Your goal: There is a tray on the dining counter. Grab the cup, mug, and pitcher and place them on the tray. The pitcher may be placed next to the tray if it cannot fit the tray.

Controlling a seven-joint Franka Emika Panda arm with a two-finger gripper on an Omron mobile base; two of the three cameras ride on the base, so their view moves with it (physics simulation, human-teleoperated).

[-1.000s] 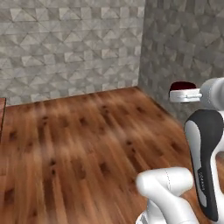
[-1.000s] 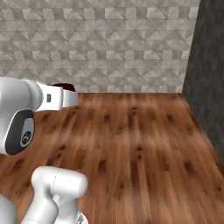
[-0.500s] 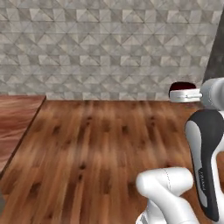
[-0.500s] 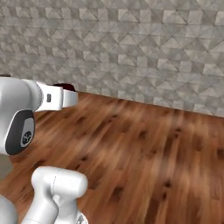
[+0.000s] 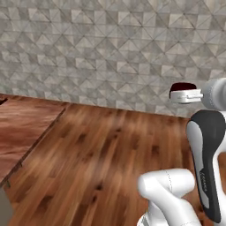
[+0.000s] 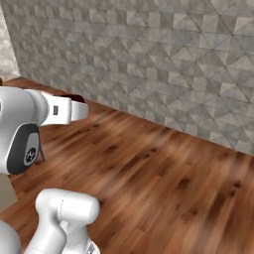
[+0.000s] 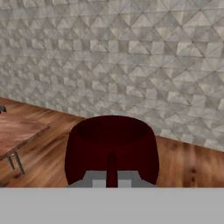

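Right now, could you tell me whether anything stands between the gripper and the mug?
Nothing does. In the hand view the dark maroon mug sits right at the gripper, whose jaws are shut on its handle. In the left base view the mug shows above the hand, held in the air over the wood floor.

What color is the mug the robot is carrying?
Dark maroon, nearly black; the mug shows best in the hand view.

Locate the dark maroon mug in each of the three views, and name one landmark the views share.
Left base view: the mug sits at the right edge, above mid-height, its top showing over the white hand.
Right base view: a dark sliver at the left, behind the hand's end.
Hand view: lower centre, large, between the gripper's fingers.
Shared landmark: the grey tiled wall.
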